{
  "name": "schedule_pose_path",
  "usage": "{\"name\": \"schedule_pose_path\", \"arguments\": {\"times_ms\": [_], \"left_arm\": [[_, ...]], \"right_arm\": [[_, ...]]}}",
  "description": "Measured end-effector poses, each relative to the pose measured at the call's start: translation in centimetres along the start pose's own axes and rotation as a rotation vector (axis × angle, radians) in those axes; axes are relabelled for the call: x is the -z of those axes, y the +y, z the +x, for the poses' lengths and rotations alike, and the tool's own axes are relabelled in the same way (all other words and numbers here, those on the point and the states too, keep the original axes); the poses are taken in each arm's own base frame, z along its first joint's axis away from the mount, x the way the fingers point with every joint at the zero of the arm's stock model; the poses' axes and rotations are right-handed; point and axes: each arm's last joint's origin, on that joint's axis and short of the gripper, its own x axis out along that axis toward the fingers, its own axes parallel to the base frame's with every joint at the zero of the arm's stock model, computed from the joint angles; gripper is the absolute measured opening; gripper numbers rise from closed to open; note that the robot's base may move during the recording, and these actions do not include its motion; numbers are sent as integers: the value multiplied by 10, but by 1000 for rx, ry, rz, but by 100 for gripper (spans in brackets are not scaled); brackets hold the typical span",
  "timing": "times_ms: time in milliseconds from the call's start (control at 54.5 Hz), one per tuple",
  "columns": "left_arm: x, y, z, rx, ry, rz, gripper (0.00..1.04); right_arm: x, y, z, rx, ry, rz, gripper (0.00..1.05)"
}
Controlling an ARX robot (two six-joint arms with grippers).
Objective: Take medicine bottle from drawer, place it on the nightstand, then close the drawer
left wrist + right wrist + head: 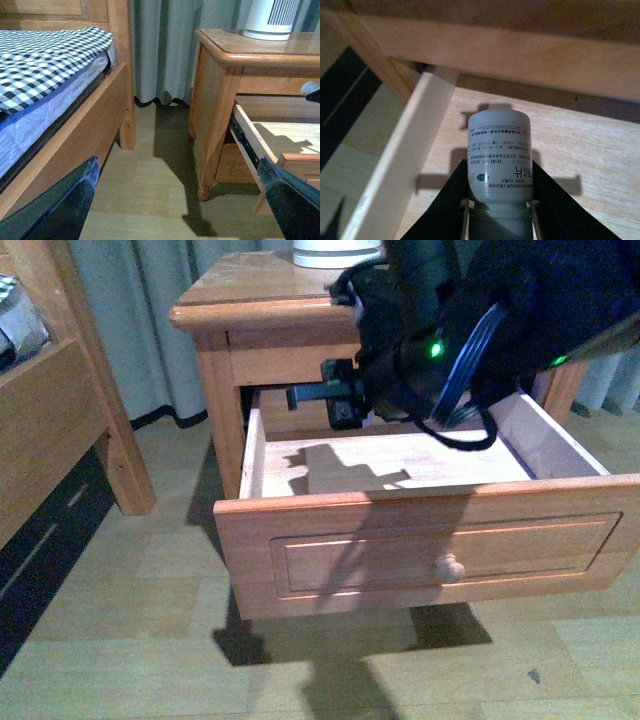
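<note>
Medicine bottle (499, 150) was clamped in right gripper (499, 172), inside the open drawer (420, 560); left gripper (177, 167) hung spread, empty. Pickup looked done; placement on nightstand (250, 285) and drawer closing were outstanding.

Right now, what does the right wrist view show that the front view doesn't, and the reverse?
Right wrist only: the medicine bottle, clamped in the right hand, over the drawer floor. Front only: the drawer's knob, the nightstand top, a white appliance base; the arm hides the bottle. Both: the open drawer's pale interior and one side wall.
</note>
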Motion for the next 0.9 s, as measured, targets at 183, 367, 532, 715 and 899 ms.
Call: {"name": "schedule_pose_path", "arguments": {"times_ms": [183,367,532,715,899], "left_arm": [[0,0,0,0,0,0,98],[0,0,0,0,0,0,98],[0,0,0,0,0,0,98],[0,0,0,0,0,0,98],[0,0,0,0,0,0,98]], "right_arm": [[-50,8,-38,-67,-65,-4,30],[-111,-1,-59,-28,-214,-19,30],[-153,-42,-45,136,-281,-26,29],[-139,-96,8,293,-180,-4,29],[-114,-110,39,327,-115,-16,29]]}}
